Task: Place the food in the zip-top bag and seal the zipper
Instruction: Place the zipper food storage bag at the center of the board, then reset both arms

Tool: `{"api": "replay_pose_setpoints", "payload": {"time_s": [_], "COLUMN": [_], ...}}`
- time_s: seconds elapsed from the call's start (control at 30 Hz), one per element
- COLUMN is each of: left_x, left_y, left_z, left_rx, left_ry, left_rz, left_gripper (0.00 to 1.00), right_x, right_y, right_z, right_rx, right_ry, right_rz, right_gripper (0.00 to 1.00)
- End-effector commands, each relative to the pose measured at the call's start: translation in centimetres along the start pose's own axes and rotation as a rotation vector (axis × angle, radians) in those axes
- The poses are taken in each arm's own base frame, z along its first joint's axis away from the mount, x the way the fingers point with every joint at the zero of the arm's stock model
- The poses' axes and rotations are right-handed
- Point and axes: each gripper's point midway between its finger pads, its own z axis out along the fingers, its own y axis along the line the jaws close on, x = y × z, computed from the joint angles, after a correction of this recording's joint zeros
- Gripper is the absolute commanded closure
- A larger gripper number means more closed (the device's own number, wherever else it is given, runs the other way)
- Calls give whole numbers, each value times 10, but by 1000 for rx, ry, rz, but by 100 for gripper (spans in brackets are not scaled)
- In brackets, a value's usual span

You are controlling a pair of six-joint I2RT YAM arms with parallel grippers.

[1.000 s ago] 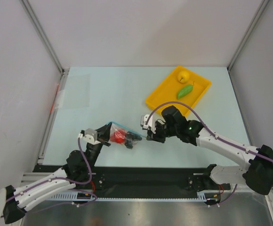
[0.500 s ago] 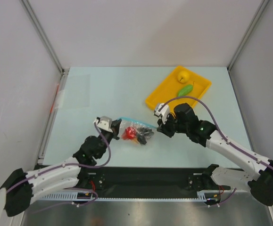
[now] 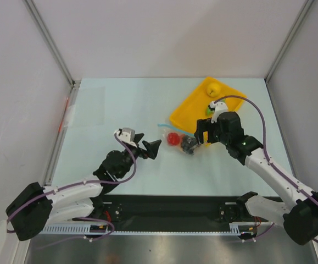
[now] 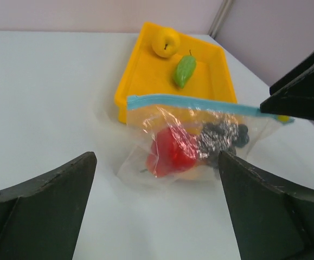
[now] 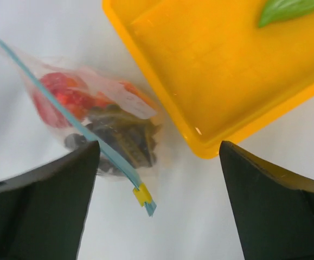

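Nearest the arm bases, the left gripper (image 3: pixel 147 147) hangs well above the pale desk (image 3: pixel 109 104). Its fingers are spread wide with nothing between them, and they point toward the bag (image 3: pixel 178 138), clear of it.

Just beyond, the bag is falling in the air over the desk near the middle, between the two grippers and touching neither that can be seen. Inside it, the red fruit (image 3: pixel 173 138) sits on the left-arm side and the grapes (image 3: pixel 189 144) on the right-arm side. A patch of orange fruit (image 5: pixel 136 93) shows behind them. The zipper (image 4: pixel 194 103) runs as one teal line along the bag's top edge, the edge facing the tray. Its end, with a small yellow tab, sticks out toward the right gripper.

The right gripper (image 3: pixel 199 137) is just beside the bag's grape end. Its fingers are wide apart too, grasping nothing; in its wrist view the zipper's end is in the air below the gap between them.

Behind the bag, close to it, sits the yellow tray (image 3: pixel 187 111), at an angle to the desk's edges. In it, the green fruit (image 4: pixel 184 71) lies nearer and the yellow fruit (image 4: pixel 165 41) is at the far corner. From above, the right arm partly covers the green one.
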Motion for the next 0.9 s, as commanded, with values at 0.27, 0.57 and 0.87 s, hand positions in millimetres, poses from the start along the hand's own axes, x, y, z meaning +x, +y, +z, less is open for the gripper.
{"api": "replay_pose_setpoints", "payload": {"time_s": [0.27, 0.57, 0.87], "left_x": [-56, -61, -52], "left_y": [59, 90, 84], "left_z": [-38, -85, -75], "left_rx": [-421, -457, -454], "left_ry": [-80, -322, -241], "left_rz": [-222, -400, -360], "left_gripper": [0, 0, 0], "right_x": [-48, -41, -36], "right_y": [-79, -110, -118], "right_z": [-51, -97, -105], "right_rx": [430, 559, 605], "right_ry": [-341, -602, -628], "right_rz": [400, 563, 587], "right_gripper": [0, 0, 0]}}
